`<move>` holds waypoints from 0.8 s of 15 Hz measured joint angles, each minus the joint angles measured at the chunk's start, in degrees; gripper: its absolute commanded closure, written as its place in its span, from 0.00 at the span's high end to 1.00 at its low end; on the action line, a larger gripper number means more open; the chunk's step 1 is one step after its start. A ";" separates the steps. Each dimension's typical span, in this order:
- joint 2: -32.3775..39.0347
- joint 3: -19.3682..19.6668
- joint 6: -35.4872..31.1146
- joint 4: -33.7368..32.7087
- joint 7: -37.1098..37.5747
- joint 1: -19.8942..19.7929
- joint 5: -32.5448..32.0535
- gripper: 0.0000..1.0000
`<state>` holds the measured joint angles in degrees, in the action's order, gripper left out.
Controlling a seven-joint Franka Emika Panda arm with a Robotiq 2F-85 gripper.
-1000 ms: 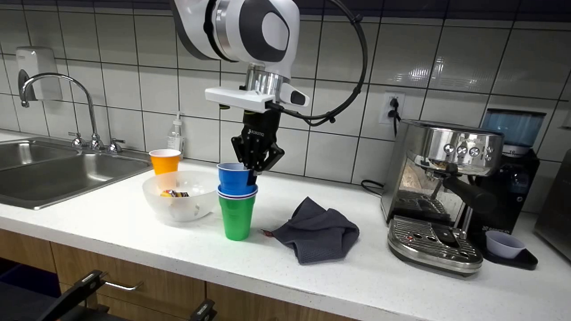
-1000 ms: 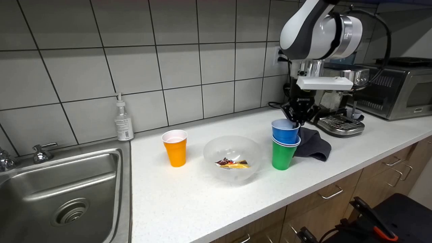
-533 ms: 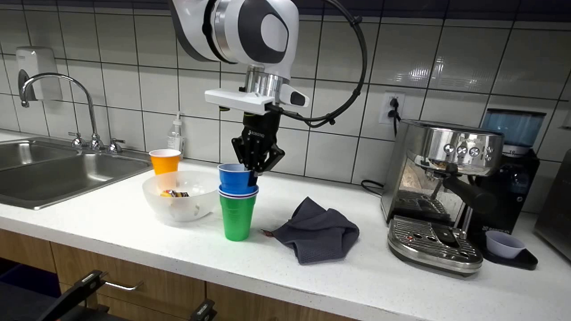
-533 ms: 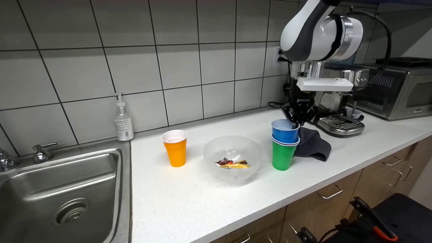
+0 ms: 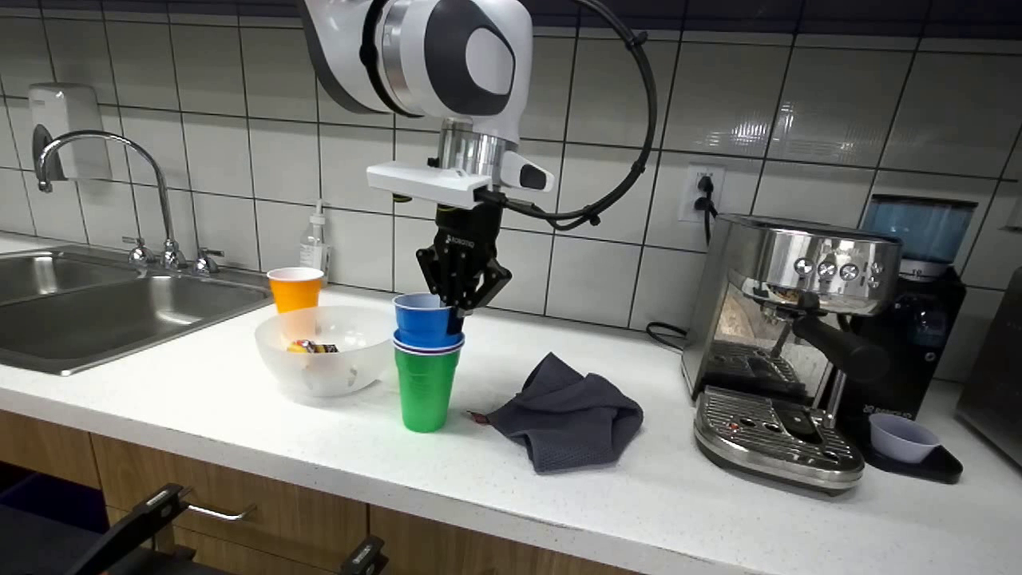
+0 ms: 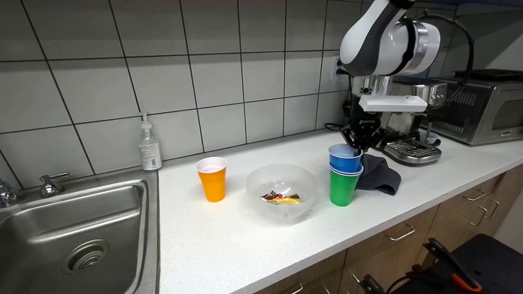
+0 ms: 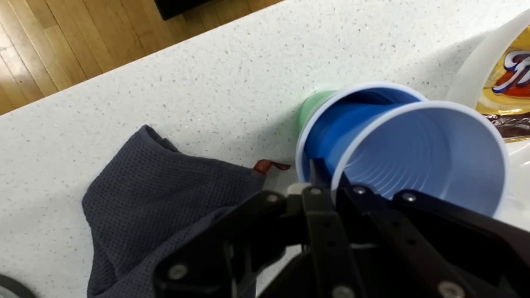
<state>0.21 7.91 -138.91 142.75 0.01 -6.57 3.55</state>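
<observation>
We could not see the sunken base of the upper blue cup (image 6: 344, 163), but could make out another blue cup nested between it and the green cup (image 6: 342, 190). In the wrist view, the tool (image 7: 331, 176) hid part of the upper blue cup's rim. To one side of that cup, the dark cloth (image 7: 165, 198) ran off the bottom edge; to the other, the bowl (image 7: 468, 80) and the wrapper (image 7: 511, 89) were cut off.

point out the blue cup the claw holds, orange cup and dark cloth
Upper blue plastic cup (image 7: 418, 153): wrist view, inside surface.
Orange plastic cup (image 6: 214, 182): in an exterior view, outer wall.
Dark waffle-weave cloth (image 5: 568, 419): in an exterior view, upper side near middle.
</observation>
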 measured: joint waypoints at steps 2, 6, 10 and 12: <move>0.00 0.00 -0.29 0.18 0.11 0.00 -0.24 0.01; 0.00 0.00 -0.48 0.50 0.34 0.00 -0.67 0.01; 0.00 0.00 -0.58 0.73 0.64 0.00 -1.00 0.29; 0.00 0.00 -0.61 0.78 0.79 0.00 -1.09 0.36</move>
<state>0.21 7.91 -139.52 143.53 0.80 -6.57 2.46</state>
